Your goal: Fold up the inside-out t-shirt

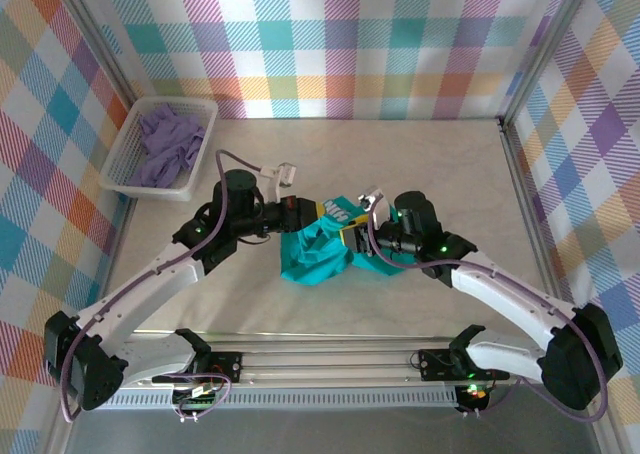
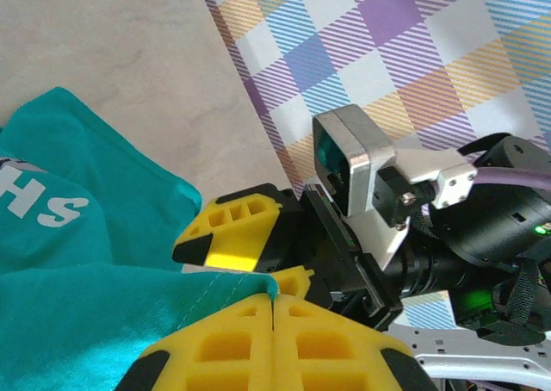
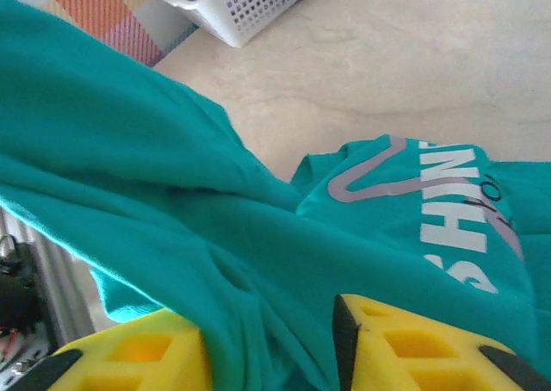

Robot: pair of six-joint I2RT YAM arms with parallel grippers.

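marble table [image 1: 400,154] | white basket [image 1: 150,190] holds lavender garment [image 1: 168,144] | left gripper [image 2: 274,298] clenched on t-shirt [image 1: 315,259] | right gripper [image 3: 271,324] parted

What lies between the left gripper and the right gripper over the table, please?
The bunched teal t-shirt, seen in the top view: the left gripper is shut on one edge, and the right gripper stands open around a fold.

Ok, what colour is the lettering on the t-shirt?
Whitish lettering on teal t-shirt, clearest in right wrist view.
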